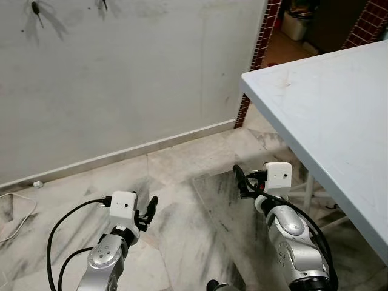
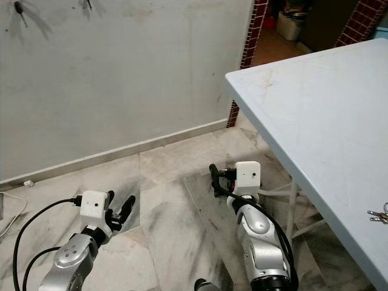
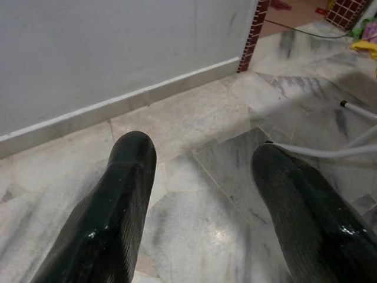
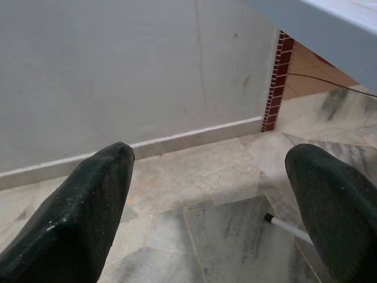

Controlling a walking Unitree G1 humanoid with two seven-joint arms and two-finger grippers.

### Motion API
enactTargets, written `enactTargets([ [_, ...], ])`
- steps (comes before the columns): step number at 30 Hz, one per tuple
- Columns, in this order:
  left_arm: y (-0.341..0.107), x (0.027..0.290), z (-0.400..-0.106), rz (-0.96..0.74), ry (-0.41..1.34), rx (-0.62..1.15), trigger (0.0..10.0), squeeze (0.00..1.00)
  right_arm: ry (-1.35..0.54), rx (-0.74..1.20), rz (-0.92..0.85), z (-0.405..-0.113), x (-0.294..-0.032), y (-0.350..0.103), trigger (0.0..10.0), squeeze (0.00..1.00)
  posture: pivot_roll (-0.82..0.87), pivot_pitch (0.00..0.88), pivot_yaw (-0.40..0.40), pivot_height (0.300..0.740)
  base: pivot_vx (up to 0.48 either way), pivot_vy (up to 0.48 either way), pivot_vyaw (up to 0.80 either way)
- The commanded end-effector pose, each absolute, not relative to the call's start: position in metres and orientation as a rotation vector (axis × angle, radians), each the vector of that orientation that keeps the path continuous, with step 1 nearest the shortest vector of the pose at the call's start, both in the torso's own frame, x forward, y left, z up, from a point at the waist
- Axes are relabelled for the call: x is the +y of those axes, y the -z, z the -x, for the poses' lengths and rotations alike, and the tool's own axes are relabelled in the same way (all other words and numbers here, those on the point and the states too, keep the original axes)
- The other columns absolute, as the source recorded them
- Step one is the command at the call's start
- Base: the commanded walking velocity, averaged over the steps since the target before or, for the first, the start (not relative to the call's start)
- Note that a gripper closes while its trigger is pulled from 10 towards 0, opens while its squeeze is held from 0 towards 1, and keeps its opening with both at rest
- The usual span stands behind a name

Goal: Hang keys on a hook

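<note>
A hook is seen on the wall at 11 o'clock, a white table at 3 o'clock, and both grippers well above marble floor.

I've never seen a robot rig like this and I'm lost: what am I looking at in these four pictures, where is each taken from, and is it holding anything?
The top two pictures come from a stereo camera on a humanoid robot's head, looking down at its own two silver arms over a marble floor. Its left gripper and right gripper each have two long black fingers; both are open and hold nothing.

The bottom two come from cameras on the wrists, looking along those fingers: left and right, towards the grey wall.

On the robot's right stands a pale blue table. A bunch of keys lies on it near the picture's edge. High on the wall are two dark hooks, where the keys are meant to go.
</note>
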State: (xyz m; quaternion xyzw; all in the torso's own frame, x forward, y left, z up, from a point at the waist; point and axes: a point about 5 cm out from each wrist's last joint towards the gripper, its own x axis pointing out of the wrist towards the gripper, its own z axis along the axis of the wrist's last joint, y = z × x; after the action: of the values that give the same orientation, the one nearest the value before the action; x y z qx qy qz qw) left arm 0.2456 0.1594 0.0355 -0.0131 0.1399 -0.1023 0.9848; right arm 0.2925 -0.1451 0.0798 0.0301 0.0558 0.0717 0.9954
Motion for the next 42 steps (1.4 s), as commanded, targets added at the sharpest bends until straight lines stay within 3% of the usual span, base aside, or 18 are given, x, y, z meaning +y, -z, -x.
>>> enactTargets([
  [1,-0.0329,0.1615,-0.2419,0.027,0.21,0.302,10.0,0.0,-0.129,0.108,-0.064,-0.2912,-0.1472,-0.0811,10.0,0.0,0.03,0.132,0.022,0.74,0.0,0.0,-0.73],
  [16,-0.0314,0.1609,-0.2408,0.026,0.215,0.315,10.0,0.0,-0.122,0.099,-0.079,-0.2904,-0.1486,-0.0818,10.0,0.0,0.03,0.137,0.026,0.74,0.0,0.0,-0.72],
  [20,-0.0311,0.1608,-0.2407,0.026,0.217,0.318,10.0,0.0,-0.132,0.098,-0.057,-0.2904,-0.1484,-0.0827,10.0,0.0,0.03,0.137,0.026,0.74,0.0,0.0,0.0],
  [42,-0.0305,0.1615,-0.2405,0.022,0.22,0.326,10.0,0.0,-0.121,0.12,-0.076,-0.2908,-0.1477,-0.0798,10.0,0.0,0.03,0.141,0.029,0.74,0.0,0.0,-0.78],
])
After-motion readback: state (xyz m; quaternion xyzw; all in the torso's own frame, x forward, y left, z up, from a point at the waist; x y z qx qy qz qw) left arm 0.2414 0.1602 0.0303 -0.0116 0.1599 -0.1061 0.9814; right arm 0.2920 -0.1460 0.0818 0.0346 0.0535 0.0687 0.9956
